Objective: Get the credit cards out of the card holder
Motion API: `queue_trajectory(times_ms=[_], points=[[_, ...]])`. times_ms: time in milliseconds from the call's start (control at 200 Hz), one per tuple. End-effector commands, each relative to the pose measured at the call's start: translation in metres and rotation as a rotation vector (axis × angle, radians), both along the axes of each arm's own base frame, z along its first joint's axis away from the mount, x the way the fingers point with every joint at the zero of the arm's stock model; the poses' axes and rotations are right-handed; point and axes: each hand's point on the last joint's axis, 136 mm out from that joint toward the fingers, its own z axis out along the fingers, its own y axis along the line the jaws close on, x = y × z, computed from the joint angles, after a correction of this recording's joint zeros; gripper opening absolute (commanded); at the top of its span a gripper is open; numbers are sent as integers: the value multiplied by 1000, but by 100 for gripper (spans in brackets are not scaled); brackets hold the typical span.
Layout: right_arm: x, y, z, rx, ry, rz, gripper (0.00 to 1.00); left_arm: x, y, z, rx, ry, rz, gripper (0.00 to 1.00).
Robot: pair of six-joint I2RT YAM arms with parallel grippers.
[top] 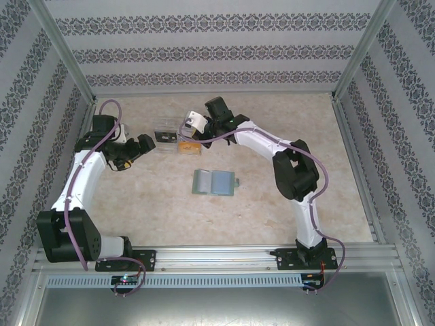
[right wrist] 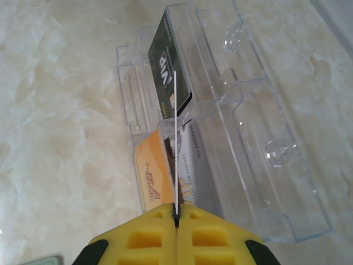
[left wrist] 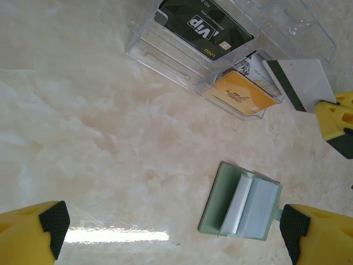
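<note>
black credit card [left wrist: 205,25] reads "vip"; right gripper [right wrist: 176,212] pinches whitish card [left wrist: 306,80], left gripper [left wrist: 174,227] spread.

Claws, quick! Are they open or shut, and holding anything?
Left claw: open, holding nothing.
Right claw: shut on the whitish card.

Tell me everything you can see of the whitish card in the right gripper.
The whitish card is a thin, flat rectangle, seemingly stiff plastic, pale and plain on the face shown, with a dark stripe along one edge. The right gripper is shut on its near edge, holding it on edge, so the wrist view shows a fine white line. It hangs over the clear tray, near the orange card; whether it touches the tray is unclear.
</note>
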Motion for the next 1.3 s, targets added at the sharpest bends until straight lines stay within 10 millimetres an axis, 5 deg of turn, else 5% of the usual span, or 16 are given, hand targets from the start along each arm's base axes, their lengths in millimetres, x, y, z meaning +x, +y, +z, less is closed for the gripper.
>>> queue_trajectory(times_ms=[0,749,1294], points=[[1,4,3,4,-40,109,0,0,0,-1,-34,15,-21,100],[10,-7,-23,-75,-42,204,0,1,-3,-10,-64,43,-30,100],[19,-1,-24,-77,-42,201,0,1,-4,-11,-71,46,-36,100]])
